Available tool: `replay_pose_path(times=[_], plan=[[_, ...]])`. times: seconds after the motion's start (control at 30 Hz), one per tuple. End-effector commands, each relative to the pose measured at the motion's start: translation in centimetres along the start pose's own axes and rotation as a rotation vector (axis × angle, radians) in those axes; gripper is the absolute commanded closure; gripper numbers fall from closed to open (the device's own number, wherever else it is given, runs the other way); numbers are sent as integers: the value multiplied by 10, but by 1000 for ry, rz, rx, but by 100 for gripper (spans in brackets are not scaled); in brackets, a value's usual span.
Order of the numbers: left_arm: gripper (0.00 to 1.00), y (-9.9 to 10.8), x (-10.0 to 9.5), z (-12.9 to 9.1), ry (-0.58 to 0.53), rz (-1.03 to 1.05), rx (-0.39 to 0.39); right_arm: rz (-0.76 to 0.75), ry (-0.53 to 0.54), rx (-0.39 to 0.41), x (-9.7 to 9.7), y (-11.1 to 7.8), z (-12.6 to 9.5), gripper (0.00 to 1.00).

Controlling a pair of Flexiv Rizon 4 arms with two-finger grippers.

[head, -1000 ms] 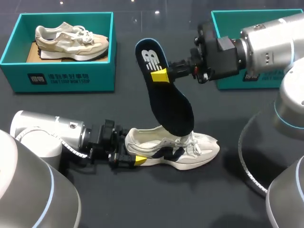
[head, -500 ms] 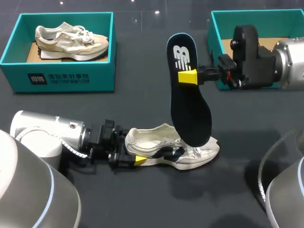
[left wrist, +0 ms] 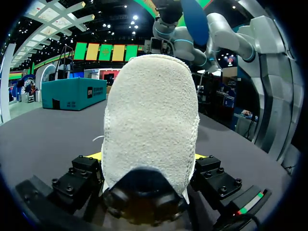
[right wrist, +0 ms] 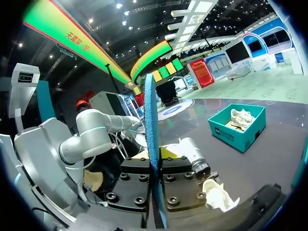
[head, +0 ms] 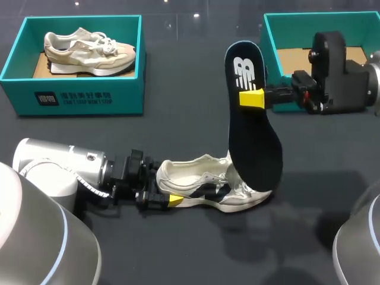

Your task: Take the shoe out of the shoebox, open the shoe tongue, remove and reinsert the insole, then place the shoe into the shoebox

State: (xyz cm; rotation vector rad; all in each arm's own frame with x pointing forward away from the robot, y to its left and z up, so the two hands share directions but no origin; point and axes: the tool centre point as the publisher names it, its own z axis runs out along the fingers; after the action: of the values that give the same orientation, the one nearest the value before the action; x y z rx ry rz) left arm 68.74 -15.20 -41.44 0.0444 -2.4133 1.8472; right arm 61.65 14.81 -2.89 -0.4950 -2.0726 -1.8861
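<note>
- Insole: a flat, dark, elongated oval with a white logo. It hangs upright, pinched near its top between the closed fingers of the right claw, and its lower end overlaps the white sneaker below the claw.
- The sneaker's fuzzy, rounded heel is clamped in the left claw, with the toe pointing away.
- An open teal shoebox sits behind the right claw. Another shoebox, well beyond the left claw, holds a beige sneaker.
- The left arm lies low along the table, and the right arm reaches in level.
</note>
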Motion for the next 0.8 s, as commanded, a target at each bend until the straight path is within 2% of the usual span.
replay_pose_path(times=[0.03, 0.53, 0.7, 0.73, 0.8], plan=[[100, 1, 0, 1, 0, 0, -1, 7, -12, -12, 12, -6, -10, 100], [100, 1, 0, 1, 0, 0, -1, 15, 3, -20, 16, -4, -12, 100], [100, -1, 6, 1, 13, 13, -11, 15, 3, -20, 16, -4, -12, 100], [91, -1, 7, 1, 9, 15, -14, 15, 3, -20, 16, -4, -12, 100], [50, 0, 10, 0, 7, 9, -16, 15, 3, -20, 16, -4, -12, 100]])
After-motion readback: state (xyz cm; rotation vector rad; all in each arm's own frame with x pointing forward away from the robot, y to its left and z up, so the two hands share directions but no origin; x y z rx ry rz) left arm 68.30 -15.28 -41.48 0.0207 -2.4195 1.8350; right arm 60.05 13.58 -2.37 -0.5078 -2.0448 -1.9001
